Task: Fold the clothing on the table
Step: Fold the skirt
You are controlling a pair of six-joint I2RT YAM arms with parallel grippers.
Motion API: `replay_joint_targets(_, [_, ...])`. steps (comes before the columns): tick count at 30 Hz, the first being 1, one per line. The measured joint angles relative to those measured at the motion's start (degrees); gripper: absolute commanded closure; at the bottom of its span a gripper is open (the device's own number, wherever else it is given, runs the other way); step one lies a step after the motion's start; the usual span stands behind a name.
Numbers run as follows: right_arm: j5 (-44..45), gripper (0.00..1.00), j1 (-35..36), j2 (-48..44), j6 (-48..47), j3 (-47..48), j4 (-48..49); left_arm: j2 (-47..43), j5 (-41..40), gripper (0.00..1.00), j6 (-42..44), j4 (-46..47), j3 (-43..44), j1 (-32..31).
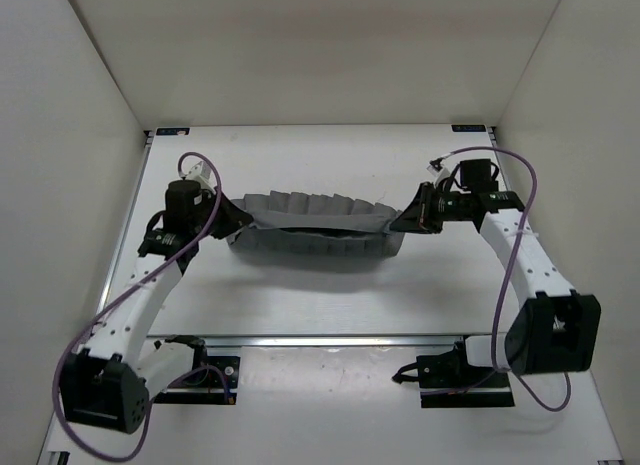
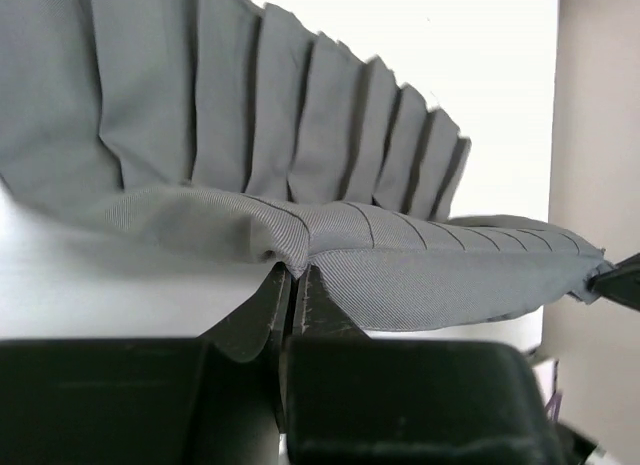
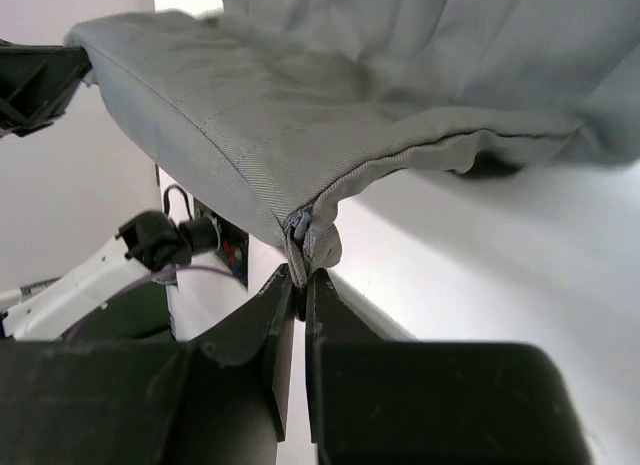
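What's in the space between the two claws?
The grey skirt spans from the left gripper to the right gripper, each pinching one end. The overhead view shows it best.

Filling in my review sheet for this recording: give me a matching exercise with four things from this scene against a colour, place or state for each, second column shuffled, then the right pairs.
Column one:
1. left gripper
2. right gripper
3. clothing
4. table

Column two:
A. white and flat, beneath the rest
B. shut on the fabric's end at the right of the top view
C. grey, pleated, strung between both grippers
D. shut on the fabric's end at the left of the top view

Pairs: 1-D, 2-B, 3-C, 4-A
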Motion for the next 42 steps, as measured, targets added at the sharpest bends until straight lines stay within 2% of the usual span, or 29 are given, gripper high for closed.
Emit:
replay_joint_targets(4, [-0.1,1.00,-0.1,8.3,0.2,3.3,4.9,8.3,0.3,0.92,-2.2,7.5,-0.6,1.4])
replay_joint_targets(10, [0.9,1.00,0.2,20.9,0.7,10.6,11.3,24.1,0.5,0.87,-3.6,14.3,3.6,2.5])
replay_joint_targets(13, [1.2,1.00,0.3,27.4,1.2,14.6,13.6,31.0,0.6,0.72,-4.1,16.8,7.1,3.3])
replay_joint_targets(15, [1.7,1.00,0.3,31.2,1.5,17.0,14.7,34.8,1.0,0.46,-4.7,18.4,9.2,4.1])
replay_joint_targets(16, [2.0,0.90,0.3,33.0,1.7,18.4,14.8,36.6,1.2,0.42,-4.7,19.4,10.3,4.5])
replay_joint_targets(17, [2.2,0.85,0.3,34.7,1.8,19.7,15.0,38.5,1.6,0.35,-5.3,20.2,11.5,5.1])
replay_joint_targets(18, [2.8,0.74,0.3,36.2,1.8,21.0,15.4,40.2,1.9,0.32,-5.5,21.0,12.6,5.6])
replay_joint_targets(19, [3.7,0.64,0.3,37.7,1.6,22.4,15.6,41.8,2.4,0.31,-6.2,21.9,13.7,6.2])
replay_joint_targets(21, [6.2,0.53,0.3,39.1,1.1,24.2,16.6,44.1,3.9,0.35,-7.2,23.5,15.0,7.5])
replay_joint_targets(22, [7.6,0.46,0.3,39.0,0.8,24.3,17.1,44.5,4.4,0.34,-7.5,24.1,15.1,8.1])
replay_joint_targets(23, [9.0,0.44,0.3,38.5,0.5,24.3,17.4,44.6,4.7,0.35,-7.5,24.2,15.1,8.6])
replay_joint_targets(28, [16.8,0.46,0.6,32.0,0.7,19.3,18.9,40.2,4.3,0.34,-5.6,23.0,12.8,9.6])
replay_joint_targets(31, [20.1,0.46,0.6,25.7,1.9,11.9,19.6,33.3,2.6,0.34,-3.2,20.7,7.3,7.8])
replay_joint_targets(36, [22.4,0.44,1.2,15.3,6.2,-5.7,23.0,24.3,-1.2,0.32,-0.7,17.9,-2.8,4.3])
replay_joint_targets(42, [24.2,0.41,2.5,10.9,11.1,-16.8,26.3,23.1,-6.1,0.30,-0.1,15.7,-10.8,3.8])
